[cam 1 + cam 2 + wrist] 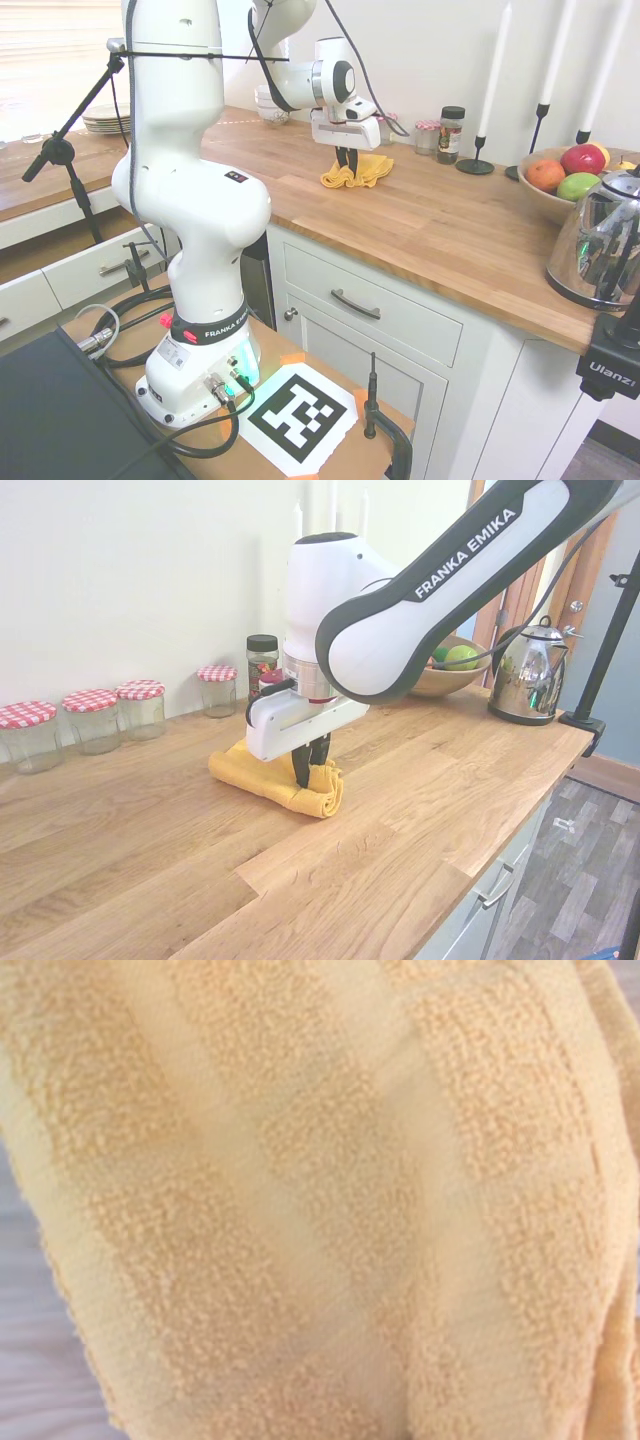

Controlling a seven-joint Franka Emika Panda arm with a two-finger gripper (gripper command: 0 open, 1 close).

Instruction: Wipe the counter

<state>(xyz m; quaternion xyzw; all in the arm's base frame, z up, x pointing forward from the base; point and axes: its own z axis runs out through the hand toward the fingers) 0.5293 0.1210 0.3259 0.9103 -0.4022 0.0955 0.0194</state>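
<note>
The counter point(440, 230) point(420, 810) is a long brown butcher-block top on white cabinets. A folded yellow terry cloth point(368, 170) point(240, 765) lies on it toward the wall and fills the wrist view point(320, 1200). My gripper point(347, 166) point(311, 774) points straight down onto the cloth. Its dark fingers stand close together, pinching a bunched fold at the cloth's front edge. The fingertips are sunk into the fabric.
Several glass jars with red-checked lids point(90, 715) line the wall, and a dark spice jar point(262, 660) point(451, 133) stands behind the cloth. A fruit bowl point(555, 195), a steel kettle point(605, 245) point(527, 675) and black candlesticks point(477, 160) crowd one end.
</note>
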